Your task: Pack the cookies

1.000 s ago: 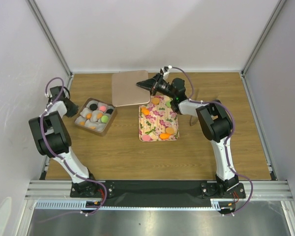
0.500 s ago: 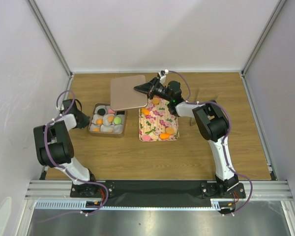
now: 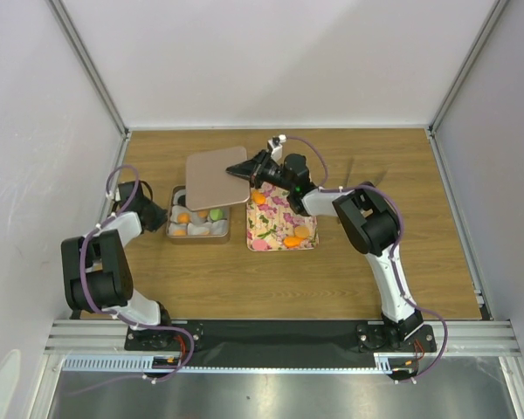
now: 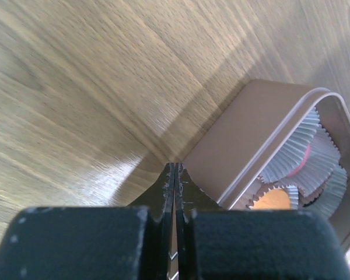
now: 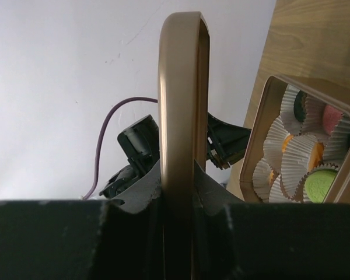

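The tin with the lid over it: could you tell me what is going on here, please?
The right gripper holds the lid by its edge, above the far part of the open tin, not yet seated. The left gripper, shut and empty, sits at the tin's left wall, as if to steady it. The tin holds cookies in paper cups; a few orange cookies lie on the floral tray beside it.
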Robot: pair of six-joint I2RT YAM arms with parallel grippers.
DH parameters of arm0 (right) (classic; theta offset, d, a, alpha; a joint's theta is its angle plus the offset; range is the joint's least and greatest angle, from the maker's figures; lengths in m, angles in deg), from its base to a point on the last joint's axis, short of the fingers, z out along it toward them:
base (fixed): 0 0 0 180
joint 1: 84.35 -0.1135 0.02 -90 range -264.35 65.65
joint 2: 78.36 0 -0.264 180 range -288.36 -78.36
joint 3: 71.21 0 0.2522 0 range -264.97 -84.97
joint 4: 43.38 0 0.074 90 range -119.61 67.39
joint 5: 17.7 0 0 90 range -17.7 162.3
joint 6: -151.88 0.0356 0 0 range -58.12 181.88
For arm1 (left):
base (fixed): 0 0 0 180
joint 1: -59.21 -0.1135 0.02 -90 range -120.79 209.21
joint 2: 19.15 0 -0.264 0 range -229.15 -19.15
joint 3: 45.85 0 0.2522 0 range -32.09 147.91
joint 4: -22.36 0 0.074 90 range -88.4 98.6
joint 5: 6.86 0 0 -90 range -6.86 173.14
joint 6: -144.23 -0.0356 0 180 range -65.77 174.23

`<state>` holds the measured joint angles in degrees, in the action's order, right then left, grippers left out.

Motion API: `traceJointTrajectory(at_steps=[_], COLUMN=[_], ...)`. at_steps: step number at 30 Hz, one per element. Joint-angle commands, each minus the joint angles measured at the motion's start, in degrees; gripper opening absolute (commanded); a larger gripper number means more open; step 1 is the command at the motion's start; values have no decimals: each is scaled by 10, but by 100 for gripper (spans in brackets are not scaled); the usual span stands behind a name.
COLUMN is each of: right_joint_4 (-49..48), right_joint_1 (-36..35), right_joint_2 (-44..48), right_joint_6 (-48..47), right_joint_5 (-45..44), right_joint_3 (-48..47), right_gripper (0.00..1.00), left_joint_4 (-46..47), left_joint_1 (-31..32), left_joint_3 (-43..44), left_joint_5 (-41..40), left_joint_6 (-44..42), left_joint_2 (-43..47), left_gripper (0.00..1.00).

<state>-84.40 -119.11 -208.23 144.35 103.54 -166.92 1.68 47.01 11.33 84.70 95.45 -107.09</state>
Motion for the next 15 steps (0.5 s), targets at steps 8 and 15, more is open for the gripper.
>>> traceJointTrajectory(at_steps=[8,15], right_joint_4=[-13,-2], right_joint_1=[-30,-46], right_joint_2=[5,-20], right_joint_6=[-21,-20], right_joint_5=[-54,-74], right_joint_3=[14,-7], right_gripper=[0,0], left_joint_4=[-34,-76], left_joint_1=[-5,-76], left_joint_3=[20,74], left_joint_5=[12,34], left_joint_6=[-5,-27], left_joint_2=[57,88], left_gripper=[3,29])
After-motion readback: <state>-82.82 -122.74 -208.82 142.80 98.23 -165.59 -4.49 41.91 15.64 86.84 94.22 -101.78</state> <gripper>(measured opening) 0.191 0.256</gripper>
